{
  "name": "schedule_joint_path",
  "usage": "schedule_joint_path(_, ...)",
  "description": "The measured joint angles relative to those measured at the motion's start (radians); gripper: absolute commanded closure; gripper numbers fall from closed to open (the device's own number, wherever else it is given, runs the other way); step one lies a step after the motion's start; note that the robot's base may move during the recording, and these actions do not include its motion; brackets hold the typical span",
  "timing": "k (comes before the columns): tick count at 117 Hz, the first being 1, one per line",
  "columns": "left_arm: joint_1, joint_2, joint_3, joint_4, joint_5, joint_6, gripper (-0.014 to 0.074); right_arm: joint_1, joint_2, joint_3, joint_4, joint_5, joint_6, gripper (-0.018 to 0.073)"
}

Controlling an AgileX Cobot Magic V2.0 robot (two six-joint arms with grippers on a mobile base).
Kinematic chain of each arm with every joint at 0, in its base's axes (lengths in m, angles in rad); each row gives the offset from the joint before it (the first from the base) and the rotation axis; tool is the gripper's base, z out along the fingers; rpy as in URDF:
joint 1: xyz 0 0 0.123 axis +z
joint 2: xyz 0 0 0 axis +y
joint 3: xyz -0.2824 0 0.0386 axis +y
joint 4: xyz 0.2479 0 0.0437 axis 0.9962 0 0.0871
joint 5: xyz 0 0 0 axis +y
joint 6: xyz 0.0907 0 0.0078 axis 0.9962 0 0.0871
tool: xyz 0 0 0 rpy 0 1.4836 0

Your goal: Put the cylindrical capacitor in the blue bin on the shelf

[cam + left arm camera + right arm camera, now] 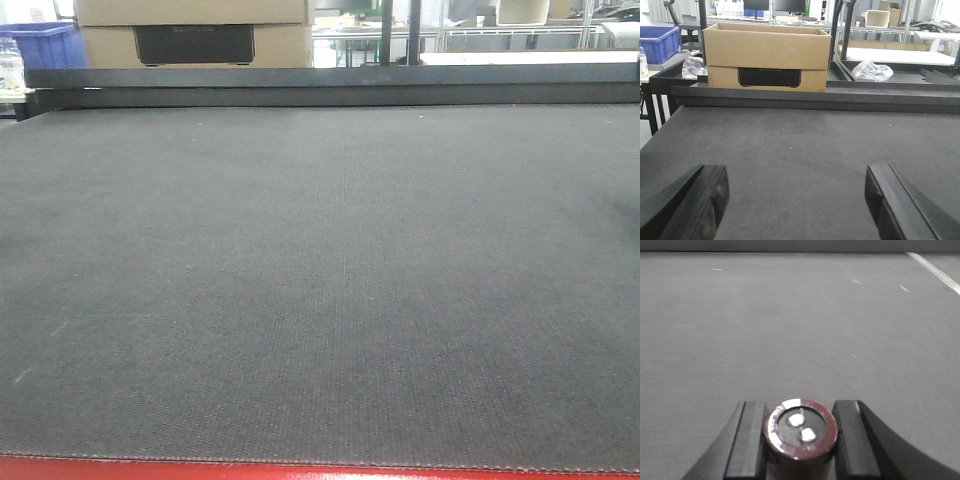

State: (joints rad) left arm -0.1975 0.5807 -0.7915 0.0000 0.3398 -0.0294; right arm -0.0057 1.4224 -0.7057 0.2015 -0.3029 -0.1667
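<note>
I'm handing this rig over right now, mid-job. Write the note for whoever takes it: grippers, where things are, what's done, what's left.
Left gripper: open, empty, over the dark mat.
Right gripper: shut on the cylindrical capacitor, terminals facing the camera.
A blue crate sits beyond the mat, left of a cardboard box. A steel shelf is in view, but I cannot say the crate is the target.
Done: capacitor grasped.
Left: carry the capacitor to the shelf, release it into the blue bin.

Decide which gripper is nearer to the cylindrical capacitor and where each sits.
Right. The right gripper is shut on the capacitor, one finger on each side. The left gripper hangs open over the mat, no capacitor in its view.
</note>
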Motion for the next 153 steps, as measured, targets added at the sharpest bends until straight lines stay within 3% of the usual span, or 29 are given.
schedule_joint_path(19, 0.012, 0.017, 0.0, 0.051, 0.018, 0.0, 0.0132, 0.008, -0.181, -0.078, -0.03, 0.254, 0.0, 0.0703)
schedule_joint_path(39, 0.063, 0.093, 0.043, 0.148, -0.052, 0.0, 0.0132, 0.008, -0.308, -0.102, -0.037, 0.34, 0.0, 0.0703)
schedule_joint_path(53, 0.113, 0.175, 0.119, 0.14, -0.22, 0.0, 0.0132, 0.008, -0.341, -0.102, -0.037, 0.361, 0.0, 0.0703)
schedule_joint_path(83, 0.218, 0.386, 0.32, -0.017, -0.671, 0.0, 0.013, 0.008, -0.343, -0.102, -0.037, 0.398, 0.0, 0.0703)
schedule_joint_path(119, 0.223, 0.744, 0.384, -0.039, -1.028, 0.0, 0.0128, 0.019, -0.337, -0.102, -0.038, 0.398, 0.003, 0.0703)
schedule_joint_path(139, 0.223, 0.956, 0.382, -0.045, -1.242, 0.0, -0.0008, 0.026, -0.327, -0.102, -0.038, 0.398, 0.003, 0.0703)
schedule_joint_path(153, 0.223, 1.076, 0.36, -0.046, -1.293, -0.004, -0.0005, 0.027, -0.327, -0.102, -0.038, 0.398, 0.003, 0.0703)
